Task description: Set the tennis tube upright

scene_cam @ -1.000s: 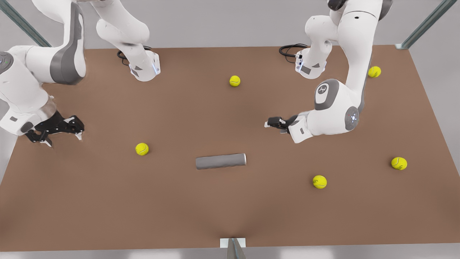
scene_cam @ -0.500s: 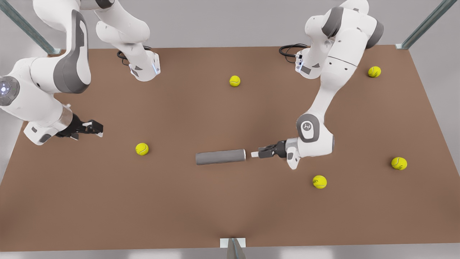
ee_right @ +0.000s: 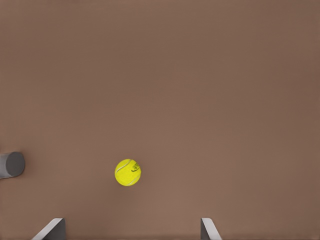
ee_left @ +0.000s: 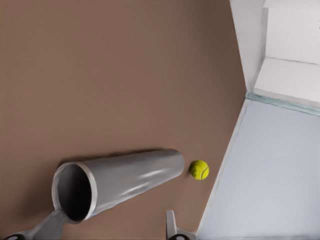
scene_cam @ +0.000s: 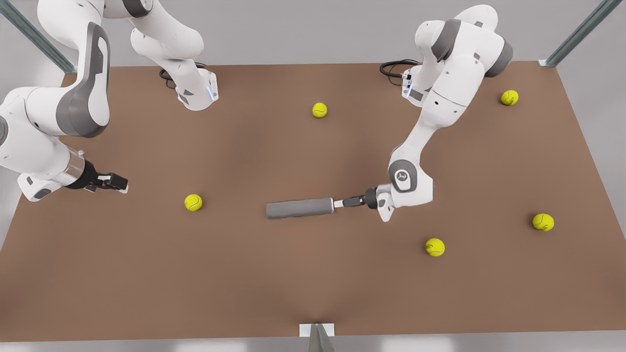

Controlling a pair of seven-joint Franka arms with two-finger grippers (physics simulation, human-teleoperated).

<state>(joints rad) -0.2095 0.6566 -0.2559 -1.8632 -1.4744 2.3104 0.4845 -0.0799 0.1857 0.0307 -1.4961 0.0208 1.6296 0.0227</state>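
5 tennis balls (scene_cam: 193, 202) dot the brown desk (scene_cam: 244, 274). The grey tennis tube (scene_cam: 299, 208) lies flat; left gripper (scene_cam: 338, 203), fingers spread, meets its silvery-rimmed open end. Right gripper (scene_cam: 120, 183) waits, fingers spread.

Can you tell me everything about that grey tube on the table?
The tennis tube is a plain matte grey cylinder lying on its side on the brown table. The end toward the front view's right is hollow and open, with a thin silvery rim. The left gripper is right at that open end, jaws open. The nearest tennis ball sits apart from it.
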